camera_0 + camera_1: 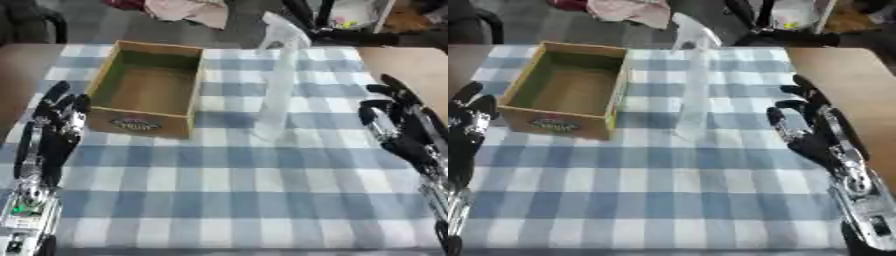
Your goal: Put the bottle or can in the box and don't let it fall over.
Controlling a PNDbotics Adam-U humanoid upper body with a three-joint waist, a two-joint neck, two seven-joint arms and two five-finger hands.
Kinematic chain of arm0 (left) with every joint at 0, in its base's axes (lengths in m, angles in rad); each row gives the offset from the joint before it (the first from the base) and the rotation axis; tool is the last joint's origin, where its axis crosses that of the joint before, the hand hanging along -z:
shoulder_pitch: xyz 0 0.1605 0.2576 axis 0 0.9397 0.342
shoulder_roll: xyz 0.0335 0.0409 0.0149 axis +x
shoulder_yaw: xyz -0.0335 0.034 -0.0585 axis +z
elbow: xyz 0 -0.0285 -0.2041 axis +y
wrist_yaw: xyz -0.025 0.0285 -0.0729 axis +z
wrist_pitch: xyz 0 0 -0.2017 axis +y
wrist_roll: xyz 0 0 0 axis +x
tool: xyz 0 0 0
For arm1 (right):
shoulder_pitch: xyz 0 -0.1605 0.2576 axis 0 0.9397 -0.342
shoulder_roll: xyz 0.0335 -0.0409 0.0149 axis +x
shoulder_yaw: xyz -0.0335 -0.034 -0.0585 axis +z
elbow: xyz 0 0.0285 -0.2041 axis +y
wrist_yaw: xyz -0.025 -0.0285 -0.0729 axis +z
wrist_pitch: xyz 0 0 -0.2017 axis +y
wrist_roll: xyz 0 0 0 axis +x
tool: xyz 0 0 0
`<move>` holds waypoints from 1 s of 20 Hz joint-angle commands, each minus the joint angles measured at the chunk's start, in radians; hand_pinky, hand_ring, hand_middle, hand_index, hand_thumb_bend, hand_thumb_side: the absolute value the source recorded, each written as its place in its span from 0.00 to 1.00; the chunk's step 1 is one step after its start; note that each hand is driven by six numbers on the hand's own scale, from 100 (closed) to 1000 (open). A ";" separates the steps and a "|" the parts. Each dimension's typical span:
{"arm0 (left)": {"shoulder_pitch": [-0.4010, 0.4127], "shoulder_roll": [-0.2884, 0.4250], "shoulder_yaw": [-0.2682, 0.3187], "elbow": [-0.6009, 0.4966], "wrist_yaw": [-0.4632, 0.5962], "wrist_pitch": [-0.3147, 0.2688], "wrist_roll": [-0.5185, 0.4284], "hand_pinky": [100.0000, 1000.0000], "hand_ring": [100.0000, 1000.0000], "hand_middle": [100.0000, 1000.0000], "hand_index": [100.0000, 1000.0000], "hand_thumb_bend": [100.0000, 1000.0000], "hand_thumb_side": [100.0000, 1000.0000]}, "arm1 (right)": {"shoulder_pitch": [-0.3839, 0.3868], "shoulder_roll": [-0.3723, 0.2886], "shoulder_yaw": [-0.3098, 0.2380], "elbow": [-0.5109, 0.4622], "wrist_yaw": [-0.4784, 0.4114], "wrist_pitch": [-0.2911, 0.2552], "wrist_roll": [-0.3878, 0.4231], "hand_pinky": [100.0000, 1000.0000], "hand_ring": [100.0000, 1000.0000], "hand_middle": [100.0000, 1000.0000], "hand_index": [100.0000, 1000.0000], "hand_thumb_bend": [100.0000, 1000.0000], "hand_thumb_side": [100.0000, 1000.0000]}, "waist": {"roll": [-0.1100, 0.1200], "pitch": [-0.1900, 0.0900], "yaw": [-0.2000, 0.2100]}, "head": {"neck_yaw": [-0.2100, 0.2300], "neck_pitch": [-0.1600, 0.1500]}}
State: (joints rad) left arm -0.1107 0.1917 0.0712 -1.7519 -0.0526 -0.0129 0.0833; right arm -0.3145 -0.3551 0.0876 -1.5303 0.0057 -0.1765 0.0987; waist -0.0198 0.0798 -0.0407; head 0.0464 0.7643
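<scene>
A tall clear spray bottle (280,85) with a white trigger head stands upright on the checked cloth, just right of an open cardboard box (149,87). The box is empty, with a label on its near wall. My left hand (54,125) hovers open at the left edge, fingers pointing forward, beside the box's near left corner. My right hand (811,127) hovers open to the right of the bottle, fingers spread, about a hand's width away from it. Neither hand touches anything.
The blue and white checked cloth (227,190) covers a brown table (411,62). Beyond the far edge are pink cloth (188,10) and dark chair parts (350,35).
</scene>
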 commanded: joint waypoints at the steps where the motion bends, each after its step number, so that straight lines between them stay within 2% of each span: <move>1: -0.010 0.010 -0.001 -0.024 0.004 -0.001 -0.005 0.83 0.95 0.94 0.95 0.34 0.58 | -0.053 -0.050 0.014 0.035 -0.002 -0.003 0.020 0.96 0.75 0.85 1.00 0.31 0.41 | 0.002 -0.011 0.004 | -0.003 0.006; 6: -0.010 0.011 -0.003 -0.025 0.004 0.000 -0.006 0.83 0.95 0.94 0.95 0.34 0.58 | -0.140 -0.077 0.045 0.107 0.017 -0.009 0.051 0.96 0.76 0.85 1.00 0.32 0.42 | 0.003 -0.010 0.013 | -0.010 0.006; 10: -0.011 0.009 -0.005 -0.024 0.006 0.000 -0.008 0.83 0.95 0.94 0.95 0.34 0.58 | -0.198 -0.073 0.064 0.161 0.036 -0.015 0.070 0.96 0.76 0.85 1.00 0.32 0.42 | 0.003 -0.012 0.020 | -0.016 0.006; 20: -0.012 0.003 -0.010 -0.022 0.010 0.001 -0.012 0.83 0.95 0.93 0.95 0.34 0.58 | -0.306 0.009 0.067 0.304 0.082 -0.029 0.097 0.96 0.75 0.83 1.00 0.31 0.41 | 0.014 -0.014 0.040 | -0.030 0.006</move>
State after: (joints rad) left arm -0.1118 0.1902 0.0644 -1.7547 -0.0476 -0.0118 0.0746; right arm -0.5983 -0.3451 0.1644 -1.2345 0.0793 -0.2019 0.1928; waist -0.0072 0.0799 -0.0013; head 0.0198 0.7644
